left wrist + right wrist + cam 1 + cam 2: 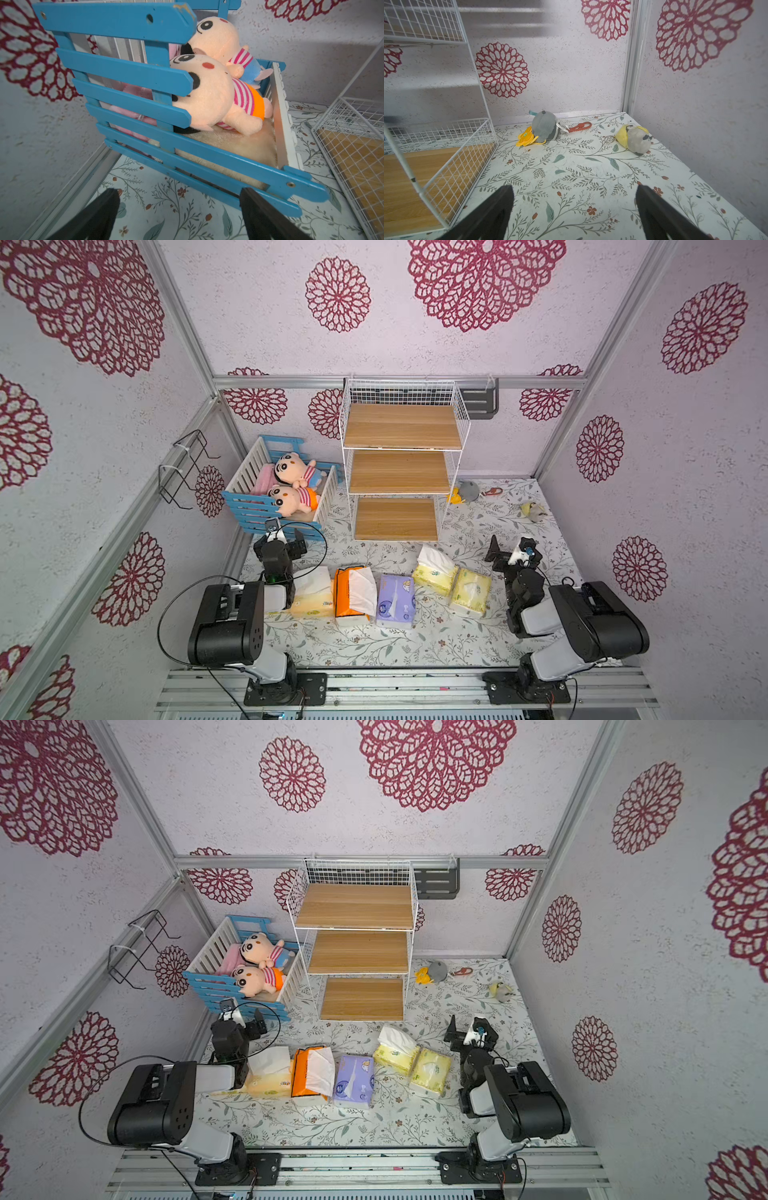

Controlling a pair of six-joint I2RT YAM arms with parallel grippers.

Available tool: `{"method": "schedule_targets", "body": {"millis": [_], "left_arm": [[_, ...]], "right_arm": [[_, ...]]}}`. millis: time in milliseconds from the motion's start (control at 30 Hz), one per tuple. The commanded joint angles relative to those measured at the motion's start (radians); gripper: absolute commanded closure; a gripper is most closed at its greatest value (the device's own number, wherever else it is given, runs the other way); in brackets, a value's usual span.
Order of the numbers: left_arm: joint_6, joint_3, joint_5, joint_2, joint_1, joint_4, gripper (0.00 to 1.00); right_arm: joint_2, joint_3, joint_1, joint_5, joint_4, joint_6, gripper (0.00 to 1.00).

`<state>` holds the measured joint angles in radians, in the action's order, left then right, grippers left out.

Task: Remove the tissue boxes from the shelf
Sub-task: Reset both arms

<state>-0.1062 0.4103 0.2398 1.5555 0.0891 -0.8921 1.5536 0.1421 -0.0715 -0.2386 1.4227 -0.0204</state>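
Observation:
The shelf (402,428) (355,907) stands at the back in both top views, a white wire rack whose three wooden boards are bare. Several tissue boxes lie in a row on the table in front of it: a peach-orange one (311,600), a bright orange one (351,592), a lavender one (395,600) and two pale yellow ones (434,576) (471,592). My left gripper (286,537) (180,196) is open and empty, facing the crib. On the other side, my right gripper (511,546) (574,192) is open over bare table beside the shelf (415,166).
A blue-and-white toy crib (266,506) (133,72) with two plush dolls (293,497) stands left of the shelf, close in front of the left gripper. Small plush toys (545,127) (634,138) and a red clip (580,126) lie at the back right. Walls close in on three sides.

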Motion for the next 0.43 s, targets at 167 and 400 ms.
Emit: {"method": "schedule_targets", "body": {"millis": [167, 400], "left_arm": [[-0.007, 0.01, -0.011, -0.002, 0.008, 0.013, 0.03], [-0.019, 0.017, -0.061, -0.006, 0.029, 0.033, 0.03]], "right_arm": [[-0.015, 0.011, -0.002, 0.018, 0.033, 0.007, 0.01], [-0.015, 0.011, -0.002, 0.017, 0.033, 0.004, 0.01]]}}
